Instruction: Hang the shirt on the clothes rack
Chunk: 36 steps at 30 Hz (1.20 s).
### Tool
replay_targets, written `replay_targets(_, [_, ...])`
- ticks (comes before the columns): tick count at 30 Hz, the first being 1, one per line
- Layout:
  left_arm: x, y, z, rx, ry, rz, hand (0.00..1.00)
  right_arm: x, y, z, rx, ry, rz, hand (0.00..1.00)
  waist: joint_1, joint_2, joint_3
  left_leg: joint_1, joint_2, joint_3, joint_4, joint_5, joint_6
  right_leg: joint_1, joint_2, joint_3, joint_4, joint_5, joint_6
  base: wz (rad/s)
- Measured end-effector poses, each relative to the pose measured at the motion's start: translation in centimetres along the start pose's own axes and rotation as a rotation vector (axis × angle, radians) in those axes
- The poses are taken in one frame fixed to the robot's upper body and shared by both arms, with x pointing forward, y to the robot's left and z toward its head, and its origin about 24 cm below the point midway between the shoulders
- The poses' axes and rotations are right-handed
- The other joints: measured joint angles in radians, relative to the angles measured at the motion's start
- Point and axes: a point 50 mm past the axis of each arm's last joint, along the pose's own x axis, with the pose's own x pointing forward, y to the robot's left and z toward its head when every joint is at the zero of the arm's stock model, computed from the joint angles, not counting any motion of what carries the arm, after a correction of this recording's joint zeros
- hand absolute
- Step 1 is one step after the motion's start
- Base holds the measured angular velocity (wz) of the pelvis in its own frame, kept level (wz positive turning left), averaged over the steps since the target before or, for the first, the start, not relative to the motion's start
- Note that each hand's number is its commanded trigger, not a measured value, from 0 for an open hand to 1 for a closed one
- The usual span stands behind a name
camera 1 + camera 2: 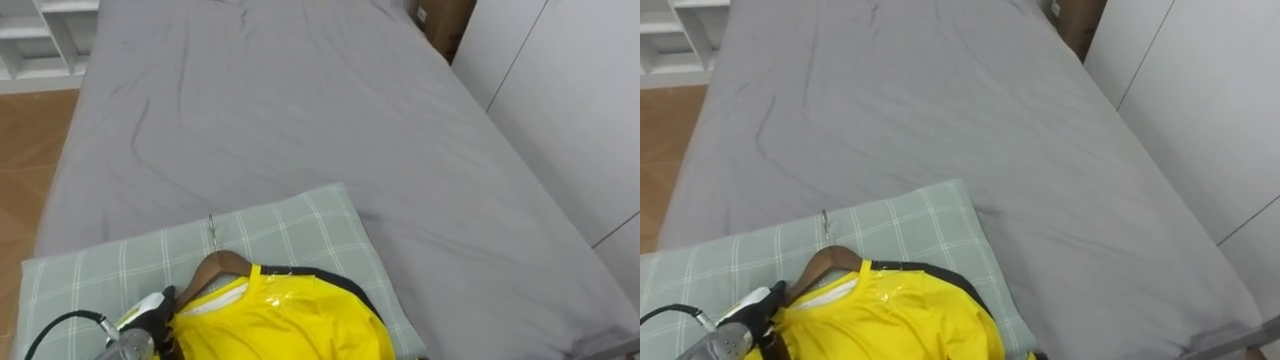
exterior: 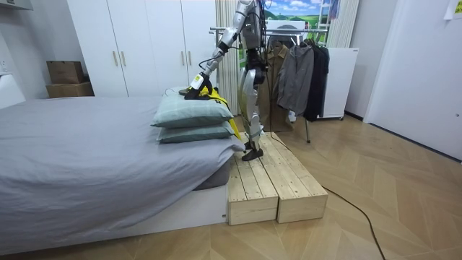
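At the far left, white shelves (image 1: pixel 40 35) stand over a strip of wooden floor (image 1: pixel 25 160). Beside them the bed (image 1: pixel 300 110) runs away from the robot under a creased grey sheet. At its near end lies a green checked pillow (image 1: pixel 300 225) (the room view shows it on top of a second one). The left hand (image 1: pixel 145 318) rests on that pillow at the left shoulder of a wooden hanger (image 1: pixel 215 268). I cannot tell how its fingers are set. The yellow shirt (image 1: pixel 290 320) is only half on the hanger, lying flat on the pillow. A cardboard box (image 1: pixel 445 20) sits past the bed's far right corner. In the room view the robot stands on a wooden platform (image 2: pixel 278 184) beside the bed, with white wardrobes (image 2: pixel 137 43) behind. Further right is a clothes rack (image 2: pixel 303 72) hung with dark garments.
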Motion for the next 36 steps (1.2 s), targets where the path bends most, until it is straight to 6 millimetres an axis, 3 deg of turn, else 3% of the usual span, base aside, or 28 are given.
replay_targets(2, [0.0,0.0,0.0,-0.002,0.001,0.000,0.52,0.0,0.0,0.0,-0.001,0.001,0.002,0.00,0.000,0.000,0.0000,0.002,-0.001,0.000,-0.004,0.000,0.000,0.000,0.000,0.000,0.000,0.000,0.000,0.00])
replay_targets(3, [0.0,0.0,0.0,-0.003,0.001,0.001,1.00,0.0,0.0,0.0,-0.001,0.001,0.002,0.00,0.000,0.000,0.0000,0.003,-0.001,0.000,-0.007,0.000,0.000,0.001,0.000,-0.001,0.000,0.000,0.000,0.00])
replay_targets(18, [0.0,1.1,0.0,-0.004,0.031,0.084,1.00,0.0,0.1,-0.4,-0.002,0.009,-0.017,0.00,0.019,0.001,-0.0015,0.021,-0.004,0.000,-0.013,0.000,0.000,0.022,-0.001,0.003,-0.010,0.000,0.001,0.00])
replay_targets(26, [-0.1,0.0,-0.8,-0.039,0.067,0.058,1.00,0.0,0.1,-0.8,-0.001,0.020,-0.017,0.00,0.021,0.009,0.0017,0.044,-0.004,-0.007,-0.019,-0.002,-0.003,0.049,-0.001,-0.012,-0.017,0.001,0.000,0.04])
replay_targets(36, [-0.2,-1.0,-2.1,-0.112,0.106,0.047,1.00,-0.1,0.2,-2.1,0.001,0.045,-0.052,0.00,0.034,0.018,-0.0042,0.094,-0.007,0.025,-0.066,-0.004,-0.012,0.067,0.002,-0.012,-0.018,0.000,0.000,-0.09])
